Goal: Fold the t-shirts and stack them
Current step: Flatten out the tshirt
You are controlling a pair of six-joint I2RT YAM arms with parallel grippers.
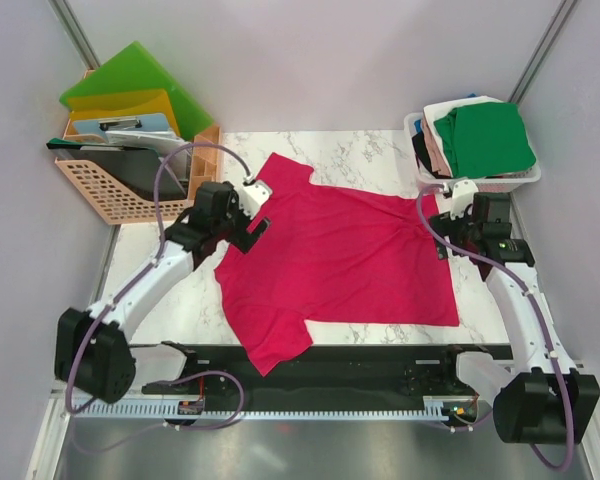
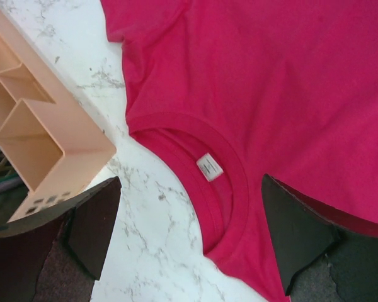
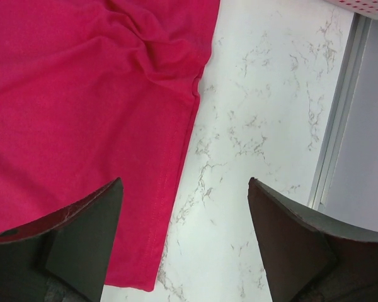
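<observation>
A crimson-pink t-shirt (image 1: 340, 260) lies spread flat on the marble table (image 1: 170, 300), collar to the left and hem to the right. One sleeve (image 1: 270, 345) reaches the table's front edge. My left gripper (image 1: 255, 228) hovers open over the collar (image 2: 230, 189), whose white label (image 2: 209, 167) shows between the fingers; nothing is held (image 2: 190, 182). My right gripper (image 1: 440, 232) stands open above the hem's far corner (image 3: 132, 286), the cloth edge and bare marble in the gap (image 3: 185, 182). More t-shirts, green (image 1: 490, 135) on top, fill a basket.
The white basket (image 1: 525, 178) of shirts stands at the back right corner. A peach plastic crate (image 1: 110, 195) with green and yellow folders (image 1: 130, 85) sits at the back left, close to my left gripper (image 2: 44, 145). A metal rail (image 3: 340, 126) borders the table's right edge.
</observation>
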